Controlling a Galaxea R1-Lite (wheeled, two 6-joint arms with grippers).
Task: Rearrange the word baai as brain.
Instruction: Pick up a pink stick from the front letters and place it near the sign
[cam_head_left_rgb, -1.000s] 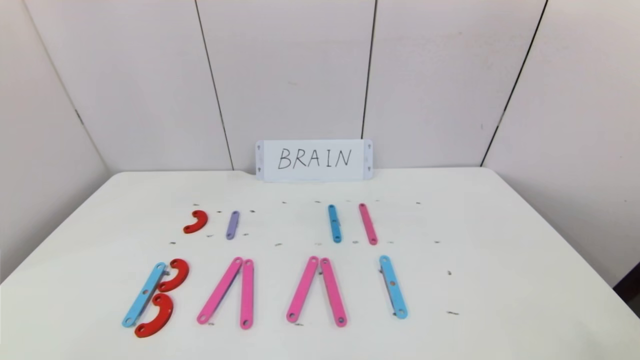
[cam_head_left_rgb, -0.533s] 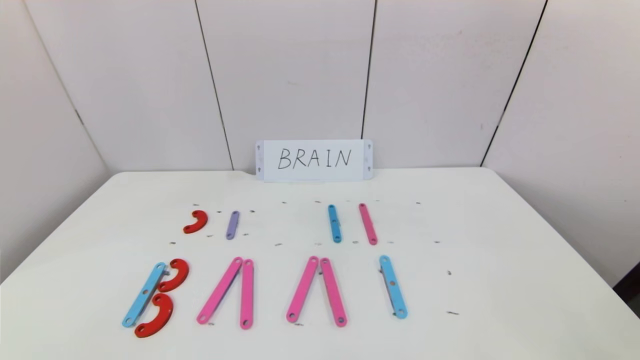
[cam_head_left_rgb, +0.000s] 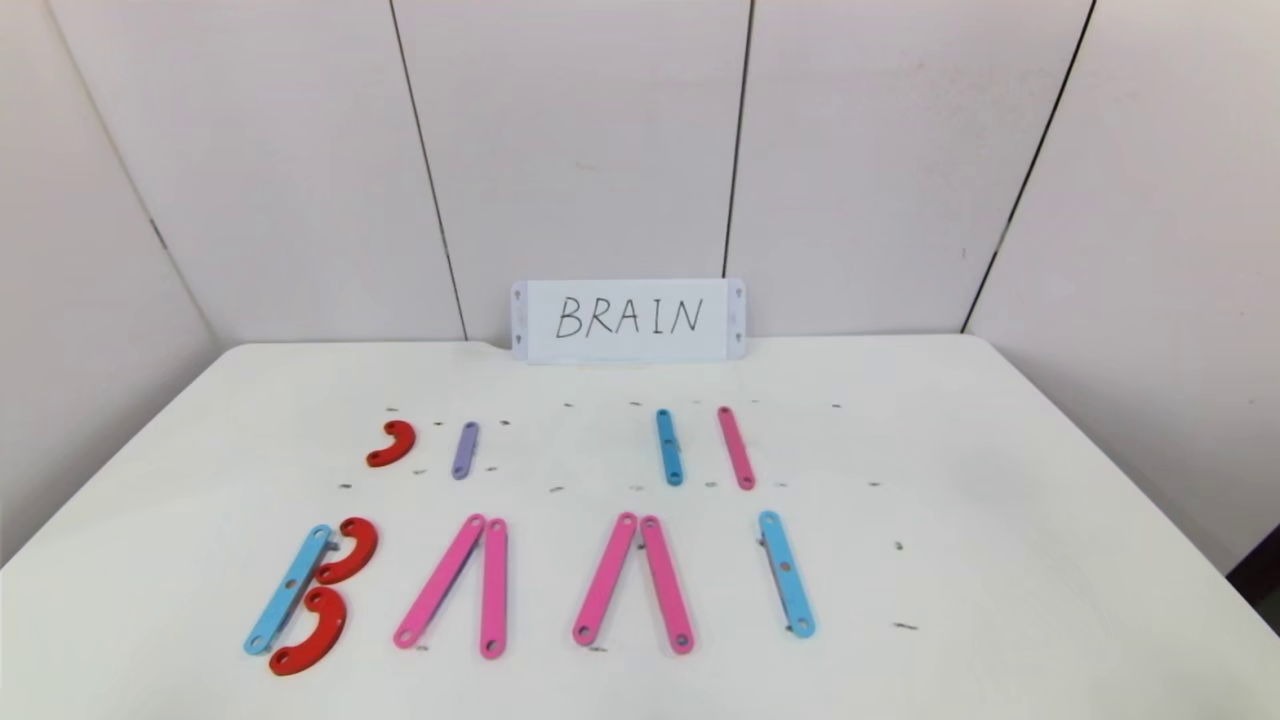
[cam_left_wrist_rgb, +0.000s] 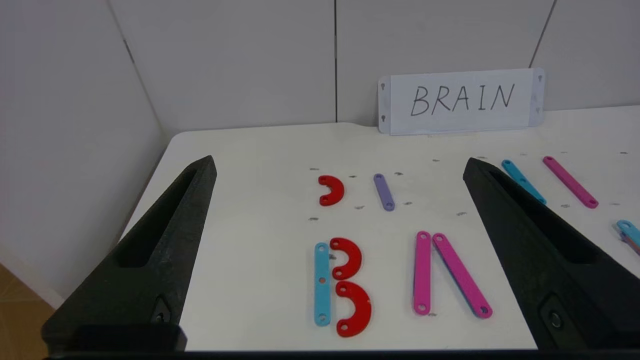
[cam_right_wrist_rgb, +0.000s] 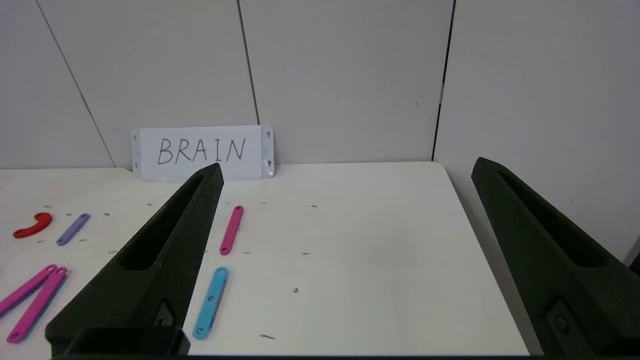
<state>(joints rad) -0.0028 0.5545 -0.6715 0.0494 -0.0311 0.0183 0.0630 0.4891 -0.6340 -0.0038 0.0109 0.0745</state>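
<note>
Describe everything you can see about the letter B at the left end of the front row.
The letter B is built of three flat plastic pieces with holes: a light-blue straight bar as its spine and two red C-shaped curves, an upper curve and a lower curve, at its right side. It lies flat on the white table, leaning to the right in the head view. The curves' ends sit against the bar. No gripper touches it.

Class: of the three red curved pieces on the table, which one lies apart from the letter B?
The small red curve in the far row, beside the purple bar; the other two touch the light-blue bar.
</note>
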